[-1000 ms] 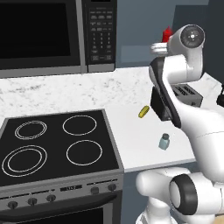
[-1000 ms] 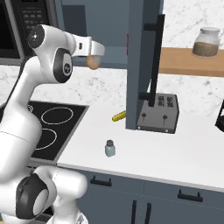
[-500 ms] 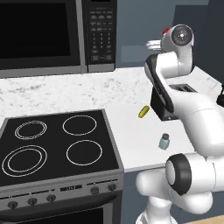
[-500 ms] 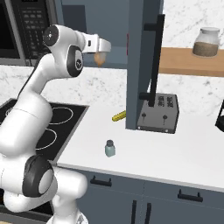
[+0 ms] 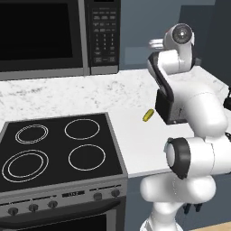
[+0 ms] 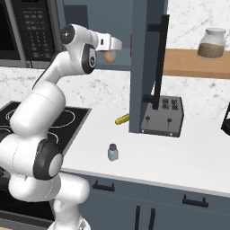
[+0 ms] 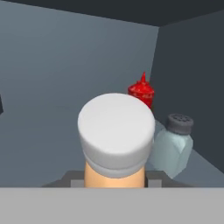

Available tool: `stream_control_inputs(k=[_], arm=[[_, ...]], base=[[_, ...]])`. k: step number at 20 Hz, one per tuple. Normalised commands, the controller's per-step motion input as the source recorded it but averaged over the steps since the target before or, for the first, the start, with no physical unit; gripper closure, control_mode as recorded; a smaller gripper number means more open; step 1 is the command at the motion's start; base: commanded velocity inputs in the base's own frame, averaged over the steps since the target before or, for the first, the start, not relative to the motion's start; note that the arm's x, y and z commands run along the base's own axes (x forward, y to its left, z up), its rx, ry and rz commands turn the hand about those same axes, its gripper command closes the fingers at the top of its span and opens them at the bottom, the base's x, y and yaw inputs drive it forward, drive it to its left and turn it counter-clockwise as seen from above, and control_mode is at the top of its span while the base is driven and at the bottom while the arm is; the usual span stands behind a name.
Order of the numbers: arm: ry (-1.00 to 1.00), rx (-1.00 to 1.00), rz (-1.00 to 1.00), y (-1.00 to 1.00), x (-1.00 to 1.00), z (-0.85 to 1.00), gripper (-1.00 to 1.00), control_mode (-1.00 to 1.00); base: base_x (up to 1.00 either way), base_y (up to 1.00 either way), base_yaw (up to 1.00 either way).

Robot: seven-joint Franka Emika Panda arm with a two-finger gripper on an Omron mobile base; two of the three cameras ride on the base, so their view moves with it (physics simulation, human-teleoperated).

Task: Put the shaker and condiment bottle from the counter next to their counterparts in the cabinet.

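My gripper [image 6: 112, 48] is shut on the condiment bottle [image 6: 110, 56], a slim orange bottle with a whitish cap [image 7: 116, 129], and holds it at the open front of the cabinet [image 6: 96, 20]. In the hand view the bottle rises close before the camera. Behind it on the cabinet shelf stand the counterparts: a red squeeze bottle [image 7: 142, 91] and a pale shaker with a grey cap [image 7: 173, 144], to the right of the held bottle. The other shaker [image 6: 113, 152] stands upright on the counter [image 6: 188, 157] near its front edge.
The cabinet door [image 6: 146, 67] hangs open to the right of the gripper. A toaster [image 6: 164, 117] and a small yellow item [image 6: 122, 119] lie on the counter below. A microwave [image 5: 58, 36] and stovetop [image 5: 58, 144] are at the left. A jar [image 6: 212, 43] sits on a wooden shelf.
The arm has swung the held orange bottle to the right and deeper toward the cabinet opening. The shaker on the counter has not moved.
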Motion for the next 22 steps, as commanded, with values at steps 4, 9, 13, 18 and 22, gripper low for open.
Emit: stream_control_inputs(k=[4, 9, 13, 18, 22], arm=[[0.02, 0.0, 0.0, 0.0, 0.47, -0.04, 1.0, -1.0], [0.01, 0.0, 0.0, 0.0, 0.52, -0.16, 1.0, -1.0], [0.0, 0.0, 0.0, -0.04, 0.44, -0.12, 1.0, -1.0], [0.0, 0.0, 0.0, -0.06, 0.38, -0.09, 1.0, -1.0], [0.0, 0.0, 0.0, -0.09, 0.4, -0.12, 1.0, -1.0]], base=[[0.0, 0.0, 0.0], [0.0, 0.0, 0.0], [0.0, 0.0, 0.0], [0.0, 0.0, 0.0], [0.0, 0.0, 0.0]])
